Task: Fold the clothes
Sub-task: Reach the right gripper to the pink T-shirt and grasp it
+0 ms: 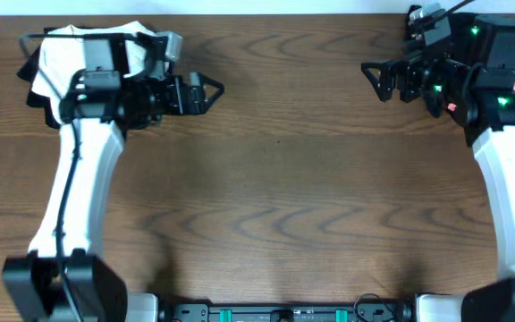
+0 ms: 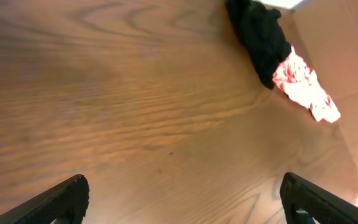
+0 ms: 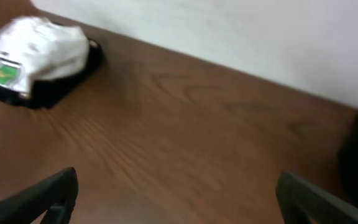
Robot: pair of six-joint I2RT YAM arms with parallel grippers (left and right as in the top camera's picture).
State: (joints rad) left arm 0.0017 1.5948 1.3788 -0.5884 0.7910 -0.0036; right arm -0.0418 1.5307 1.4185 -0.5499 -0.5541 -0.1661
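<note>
Clothes: four pieces in two heaps, both at the far edge of the bench (image 1: pixel 275 179).
Grippers: two; left gripper (image 1: pixel 213 89) and right gripper (image 1: pixel 372 79), each spread wide, holding nothing.
Far-left heap: white garment (image 3: pixel 45 46) on a dark garment (image 3: pixel 61 93).
Far-right heap: black garment (image 2: pixel 260 37) touching the salmon-pink shirt (image 2: pixel 303 84).

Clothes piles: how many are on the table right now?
2. A white-and-black pile at the far left corner, and a black-and-pink pile at the far right corner, mostly hidden overhead. Each pile may hide more garments.
</note>
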